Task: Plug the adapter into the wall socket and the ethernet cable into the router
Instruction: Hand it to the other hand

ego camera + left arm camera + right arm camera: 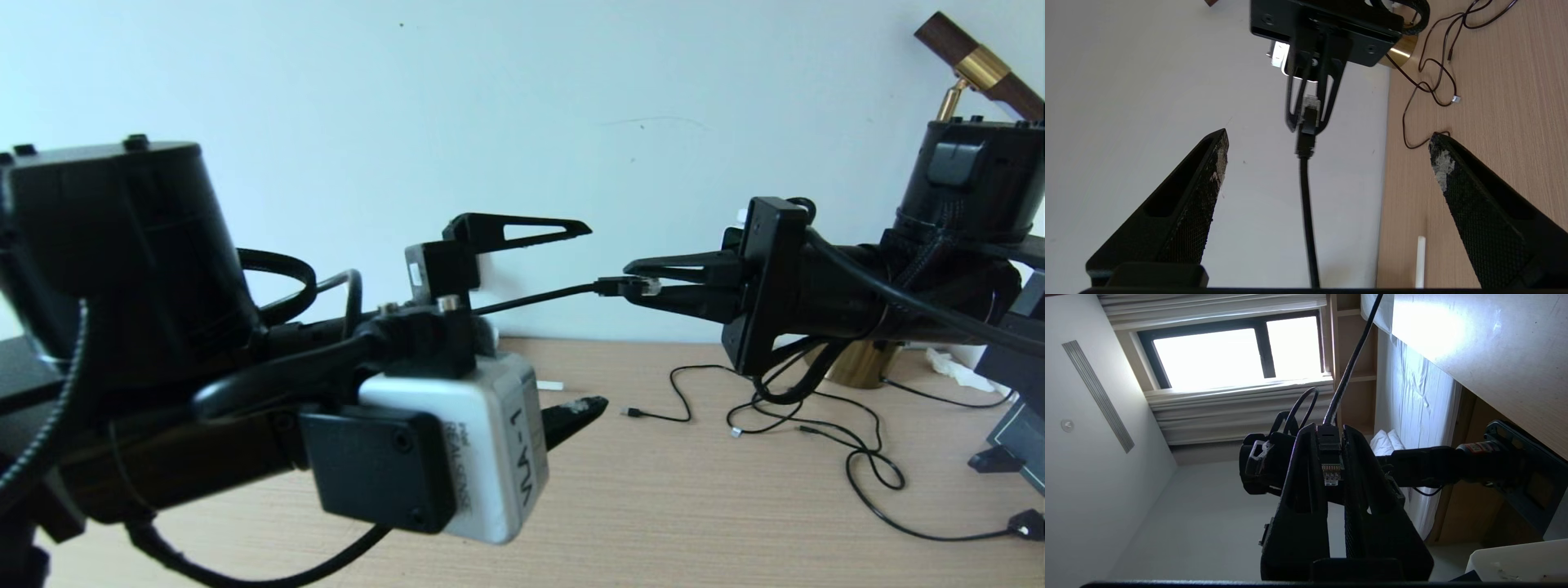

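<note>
The ethernet cable (539,298) is stretched in the air above the wooden table (694,506). My right gripper (633,286) is shut on its clear clip plug (1329,469), which points back toward the wrist between the fingers. In the right wrist view the gripper (1329,430) clamps the plug's black boot. My left gripper (596,314) is open, facing the right one. The cable (1306,196) runs between its spread fingers (1208,183) without touching them. The adapter lies on the table at the far right; the wall socket and the router are out of view.
Thin black cables (816,425) lie looped on the table at the right. A brass lamp base (857,359) stands behind them, a black stand (1012,441) at the far right. A short white stick (1420,261) lies on the table near the wall.
</note>
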`<state>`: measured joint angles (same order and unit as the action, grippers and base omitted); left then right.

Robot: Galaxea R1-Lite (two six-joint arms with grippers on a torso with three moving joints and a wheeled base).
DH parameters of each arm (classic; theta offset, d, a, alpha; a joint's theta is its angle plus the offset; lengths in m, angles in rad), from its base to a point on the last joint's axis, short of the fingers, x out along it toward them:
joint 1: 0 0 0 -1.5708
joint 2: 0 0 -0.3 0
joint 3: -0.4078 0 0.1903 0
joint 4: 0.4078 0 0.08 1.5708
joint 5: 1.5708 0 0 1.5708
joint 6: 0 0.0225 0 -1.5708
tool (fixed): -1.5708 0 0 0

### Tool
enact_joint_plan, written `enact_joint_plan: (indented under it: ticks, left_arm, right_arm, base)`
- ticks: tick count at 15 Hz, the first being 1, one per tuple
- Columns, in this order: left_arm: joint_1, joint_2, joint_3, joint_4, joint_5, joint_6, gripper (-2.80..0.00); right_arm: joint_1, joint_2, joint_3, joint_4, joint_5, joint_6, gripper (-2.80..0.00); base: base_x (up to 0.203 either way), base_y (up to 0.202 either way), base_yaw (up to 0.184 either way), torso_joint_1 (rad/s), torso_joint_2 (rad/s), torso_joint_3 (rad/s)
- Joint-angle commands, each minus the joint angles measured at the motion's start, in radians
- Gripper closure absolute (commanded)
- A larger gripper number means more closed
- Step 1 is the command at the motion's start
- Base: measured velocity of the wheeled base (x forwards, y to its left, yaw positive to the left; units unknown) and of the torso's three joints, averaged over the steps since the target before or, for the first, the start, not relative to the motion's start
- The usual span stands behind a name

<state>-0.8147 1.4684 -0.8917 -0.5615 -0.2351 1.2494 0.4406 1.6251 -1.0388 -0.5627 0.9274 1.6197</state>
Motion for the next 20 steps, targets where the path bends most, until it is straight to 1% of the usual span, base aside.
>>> enact_joint_plan:
  ticks: [1, 5, 11, 20]
  left_arm:
    - [0.0, -0.033, 0.018, -0.003, -0.001, 0.006, -2.8]
    - [-0.004, -0.023, 0.019, -0.006, 0.0, 0.007, -2.8]
    - [-0.005, -0.014, 0.025, -0.015, 0.003, 0.005, -2.8]
    - [0.0, 0.022, 0.026, -0.017, 0.003, 0.001, -2.8]
  right_arm:
    - [0.001, 0.004, 0.006, -0.005, 0.007, 0.009, 0.0]
    - [0.01, 0.002, 0.014, -0.002, 0.016, 0.011, 0.0]
    - [0.032, -0.001, 0.028, -0.003, 0.081, 0.009, 0.0]
    - [0.032, -0.017, 0.033, -0.003, 0.111, 0.009, 0.0]
  base:
    - [0.0, 0.0, 0.0, 0.0, 0.0, 0.0]
    - [0.0, 0.0, 0.0, 0.0, 0.0, 0.0]
    - [0.0, 0.0, 0.0, 0.0, 0.0, 0.0]
    - [0.0, 0.0, 0.0, 0.0, 0.0, 0.0]
